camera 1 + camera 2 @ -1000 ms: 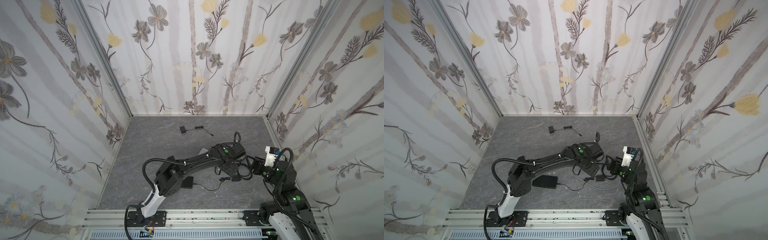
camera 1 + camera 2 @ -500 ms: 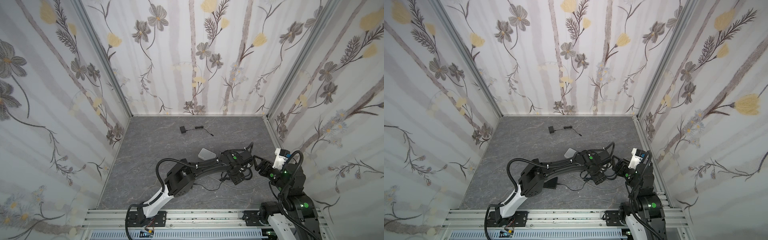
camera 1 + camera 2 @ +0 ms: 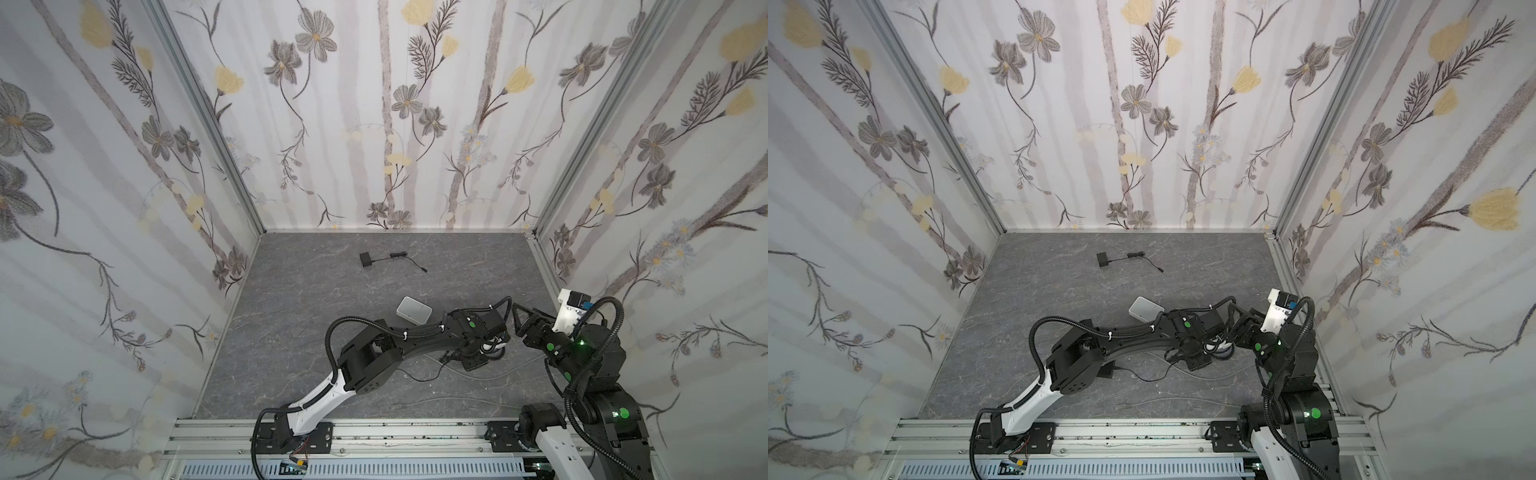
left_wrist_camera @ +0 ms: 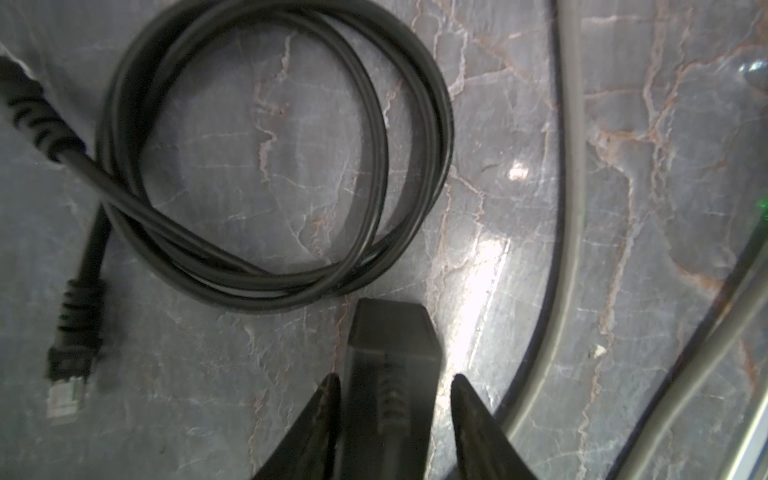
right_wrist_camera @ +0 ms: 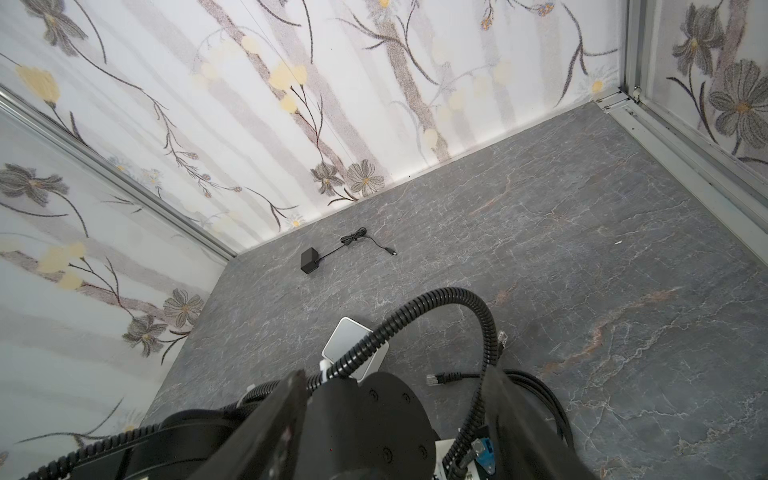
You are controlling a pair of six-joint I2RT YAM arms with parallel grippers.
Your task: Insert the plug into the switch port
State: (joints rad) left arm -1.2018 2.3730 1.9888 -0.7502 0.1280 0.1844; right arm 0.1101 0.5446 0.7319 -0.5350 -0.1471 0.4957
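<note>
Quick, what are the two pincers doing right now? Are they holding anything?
Left pincer: open, straddling a black adapter, with a gap showing on either side.
Right pincer: open, holding nothing.

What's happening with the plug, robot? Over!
Left tool astride black block, gap showing; right tool open, empty. Plug loose on floor, apart from white box. Left arm close beside box.

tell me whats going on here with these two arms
The left end effector straddles a small black block, slim gaps showing either side, so nothing is gripped yet. The coiled black cable and its clear-tipped plug lie loose beside it. The right end effector hangs open and empty nearby. The white switch box sits apart, the plug not yet in it.
</note>
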